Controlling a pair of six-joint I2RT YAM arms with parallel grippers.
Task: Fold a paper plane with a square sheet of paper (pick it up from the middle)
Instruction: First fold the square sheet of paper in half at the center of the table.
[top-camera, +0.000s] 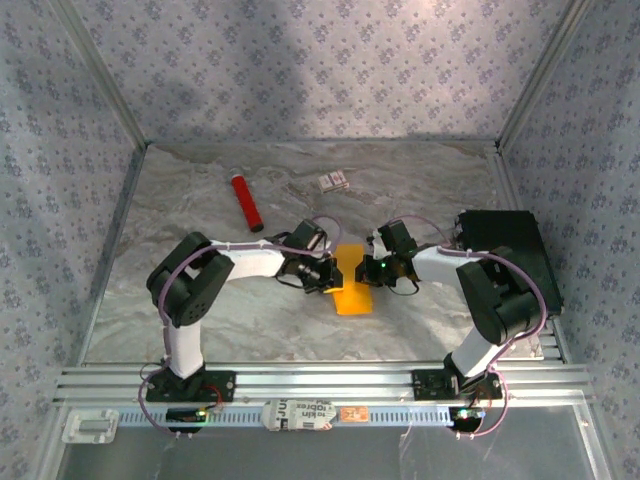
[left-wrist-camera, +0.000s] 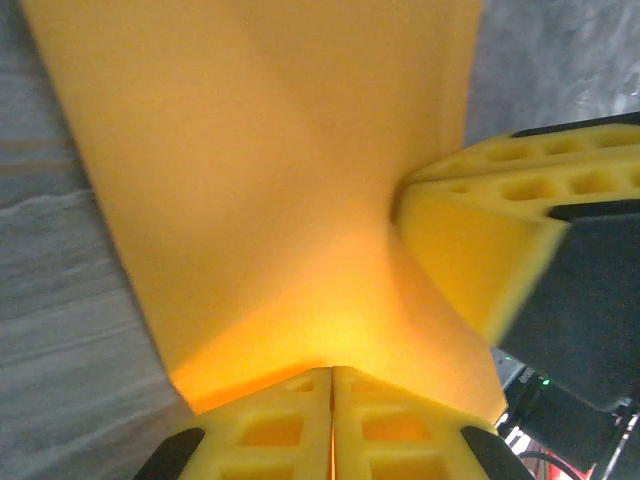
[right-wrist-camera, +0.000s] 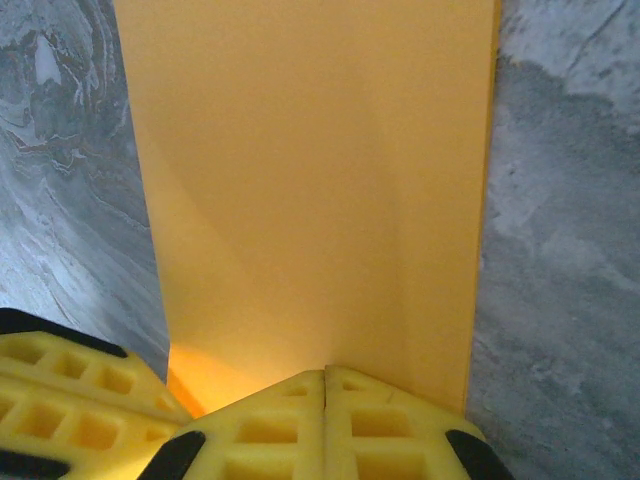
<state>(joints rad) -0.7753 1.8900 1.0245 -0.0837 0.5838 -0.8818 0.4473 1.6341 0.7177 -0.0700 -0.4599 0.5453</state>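
- Silver aluminium rail (top-camera: 320, 380) spans the near edge of the table, and the black bases of the two arms are bolted to it, one left and one right.
- Beyond the rail, a grey marbled table top (top-camera: 420, 200) runs back to blue-patterned walls (top-camera: 300, 70) on the far side and on both flanks.
- Both arms bend inward and meet near the middle of the table, slightly toward the near side.
- The left gripper (top-camera: 325, 272) has its yellow honeycomb-moulded fingers (left-wrist-camera: 270, 430) pressed flat together. A thin orange-yellow sheet of paper (top-camera: 353, 290) comes out of the seam between them, so it is clamped on the sheet.
- The right gripper (top-camera: 372, 270) has its fingers closed in the same way, with the sheet rising out of the seam. In the left wrist view its tips pinch the sheet's right edge, and the paper puckers there.
- From above, the sheet sits between the two grippers as a strip longer than it is wide, slanting slightly right at its near end.
- Faint lengthwise shading crosses the sheet; I cannot tell how many layers it has.
- I cannot tell whether its near end touches the table.
- A red cylindrical tube (top-camera: 247, 203) lies far-left of the grippers, well apart from them.
- A small white card (top-camera: 334, 181) lies farther back, near the centre.
- A black box (top-camera: 510, 255) sits at the right edge, beside the right arm.
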